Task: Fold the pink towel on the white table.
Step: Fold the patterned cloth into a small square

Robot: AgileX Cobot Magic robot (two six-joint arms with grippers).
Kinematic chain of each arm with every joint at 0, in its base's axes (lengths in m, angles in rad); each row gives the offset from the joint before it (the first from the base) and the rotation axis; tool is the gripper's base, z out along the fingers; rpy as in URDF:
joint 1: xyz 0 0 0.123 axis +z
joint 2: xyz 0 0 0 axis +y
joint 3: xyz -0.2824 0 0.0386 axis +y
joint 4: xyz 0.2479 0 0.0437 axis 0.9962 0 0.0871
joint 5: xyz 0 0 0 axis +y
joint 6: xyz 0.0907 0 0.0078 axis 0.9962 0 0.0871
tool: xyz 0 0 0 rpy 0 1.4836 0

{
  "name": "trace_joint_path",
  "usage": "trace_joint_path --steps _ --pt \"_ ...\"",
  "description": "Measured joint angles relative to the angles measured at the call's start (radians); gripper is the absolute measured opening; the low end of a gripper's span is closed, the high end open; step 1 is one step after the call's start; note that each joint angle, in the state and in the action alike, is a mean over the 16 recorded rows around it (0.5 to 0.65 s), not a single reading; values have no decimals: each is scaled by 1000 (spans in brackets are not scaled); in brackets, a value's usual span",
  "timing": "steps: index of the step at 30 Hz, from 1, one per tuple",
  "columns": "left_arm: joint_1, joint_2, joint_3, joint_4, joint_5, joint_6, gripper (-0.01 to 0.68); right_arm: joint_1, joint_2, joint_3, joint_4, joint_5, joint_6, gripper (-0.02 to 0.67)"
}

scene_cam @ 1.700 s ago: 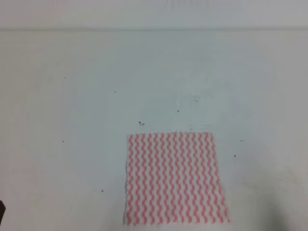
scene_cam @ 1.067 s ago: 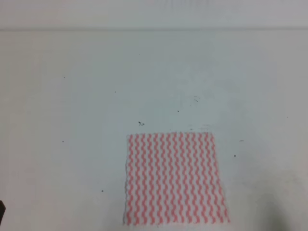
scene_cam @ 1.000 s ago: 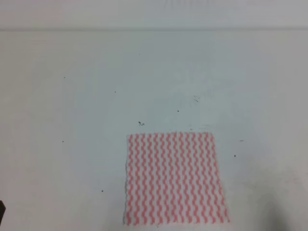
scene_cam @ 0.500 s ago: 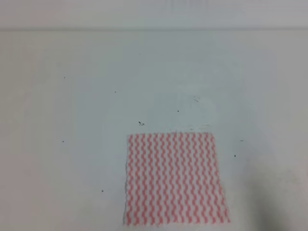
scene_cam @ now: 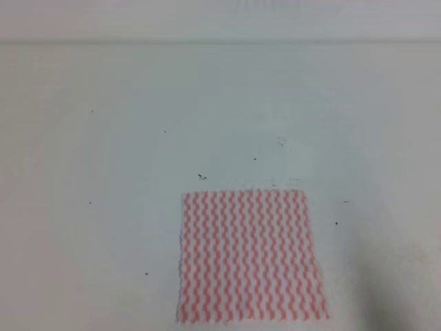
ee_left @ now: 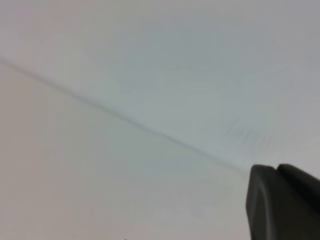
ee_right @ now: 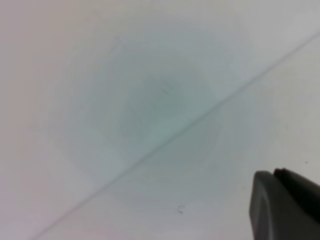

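The pink towel [scene_cam: 249,256] lies flat and spread out on the white table [scene_cam: 103,172], near the front edge and slightly right of the middle. Its wavy pink-and-white stripes run front to back. Neither gripper shows in the exterior high view. In the left wrist view only a dark finger [ee_left: 282,205] shows at the lower right, over bare table [ee_left: 100,190]. The right wrist view likewise shows one dark finger [ee_right: 285,207] at the lower right, over bare table [ee_right: 210,200]. The towel appears in neither wrist view.
The table's far edge [scene_cam: 220,43] meets a pale wall at the back. Tiny dark specks [scene_cam: 201,177] dot the surface behind and beside the towel.
A small dark part at the lower left edge of the exterior high view has left the frame. The towel has not moved.
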Motion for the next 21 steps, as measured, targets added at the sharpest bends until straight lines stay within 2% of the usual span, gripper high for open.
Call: trace_joint_path --steps 13,21 --pt "0 9 -13 -14 28 35 -4 0 1 -31 -21 32 -1 -18" --pt "0 112 -103 -83 101 1 -4 0 101 -160 -43 178 -1 -18"
